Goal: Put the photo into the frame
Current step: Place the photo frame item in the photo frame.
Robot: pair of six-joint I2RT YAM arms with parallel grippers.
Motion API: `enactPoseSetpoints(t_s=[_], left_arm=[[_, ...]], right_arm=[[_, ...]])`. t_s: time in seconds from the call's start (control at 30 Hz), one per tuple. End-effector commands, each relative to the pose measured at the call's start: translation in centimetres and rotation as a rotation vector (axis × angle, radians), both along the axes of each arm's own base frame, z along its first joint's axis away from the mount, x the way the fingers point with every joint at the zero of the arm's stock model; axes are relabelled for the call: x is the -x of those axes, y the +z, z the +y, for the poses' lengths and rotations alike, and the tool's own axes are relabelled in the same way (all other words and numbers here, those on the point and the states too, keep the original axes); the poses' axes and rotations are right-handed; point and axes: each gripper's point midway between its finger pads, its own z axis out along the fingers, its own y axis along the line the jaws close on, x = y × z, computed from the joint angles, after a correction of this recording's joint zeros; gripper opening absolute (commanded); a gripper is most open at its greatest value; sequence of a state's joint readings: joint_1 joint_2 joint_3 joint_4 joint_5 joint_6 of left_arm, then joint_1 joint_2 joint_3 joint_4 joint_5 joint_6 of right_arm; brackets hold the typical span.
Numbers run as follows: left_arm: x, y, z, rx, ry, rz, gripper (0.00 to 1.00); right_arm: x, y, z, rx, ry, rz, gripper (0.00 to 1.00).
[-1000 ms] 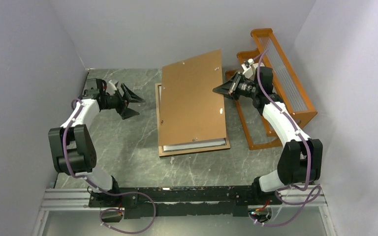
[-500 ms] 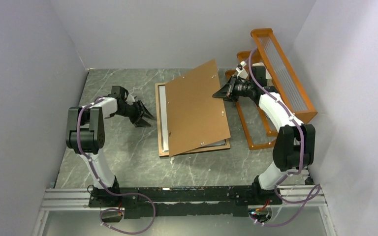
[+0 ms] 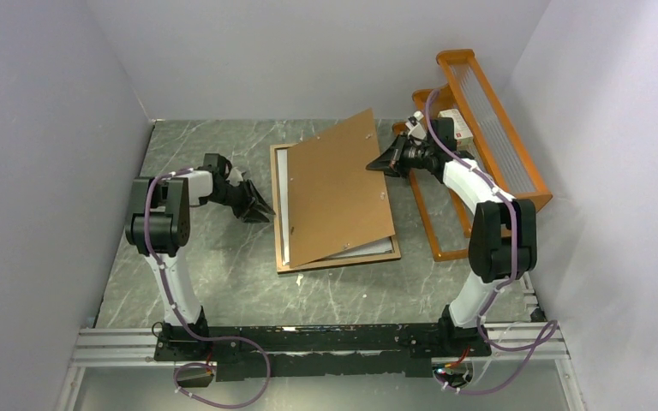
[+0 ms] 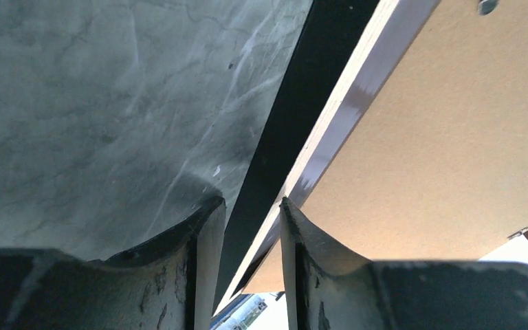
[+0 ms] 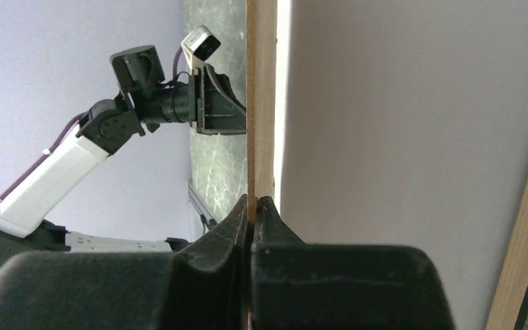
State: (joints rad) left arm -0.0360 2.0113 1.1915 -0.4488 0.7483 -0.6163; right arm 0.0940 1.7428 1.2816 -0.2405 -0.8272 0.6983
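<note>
The frame [image 3: 336, 261] lies back-up on the table, its light-brown border showing. A white sheet [image 3: 284, 205] shows inside it at the left; no mountain print is visible. My right gripper [image 3: 379, 162] is shut on the far right edge of the brown backing board [image 3: 338, 193] and holds it tilted over the frame, with its left edge down. The right wrist view shows the board [image 5: 261, 103] edge-on in that gripper [image 5: 254, 199]. My left gripper [image 3: 266, 211] is at the frame's left rail. In the left wrist view the narrowed gripper [image 4: 249, 201] has the rail's black side [image 4: 295, 103] between its fingers.
An orange rack [image 3: 488, 128] with a ribbed clear panel stands at the back right, just behind my right arm. Grey walls close in on the left, back and right. The arms' base rail [image 3: 326, 342] runs along the near edge.
My left arm has swung right to the frame's left edge and its jaws have narrowed from wide open. My right gripper has turned the backing board and lowered it flatter.
</note>
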Motion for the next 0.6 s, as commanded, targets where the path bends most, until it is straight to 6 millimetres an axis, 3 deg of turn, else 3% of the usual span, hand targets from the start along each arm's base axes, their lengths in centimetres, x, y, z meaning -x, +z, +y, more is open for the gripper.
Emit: enactPoseSetpoints(t_s=[0.0, 0.57], left_arm=[[-1.0, -0.4, 0.1, -0.031, -0.03, -0.047, 0.41], [-0.9, -1.6, 0.1, -0.029, -0.047, -0.018, 0.35]], right_arm=[[-1.9, 4.7, 0.8, -0.087, 0.036, -0.16, 0.0], [-3.1, 1.6, 1.7, -0.088, 0.067, -0.098, 0.0]])
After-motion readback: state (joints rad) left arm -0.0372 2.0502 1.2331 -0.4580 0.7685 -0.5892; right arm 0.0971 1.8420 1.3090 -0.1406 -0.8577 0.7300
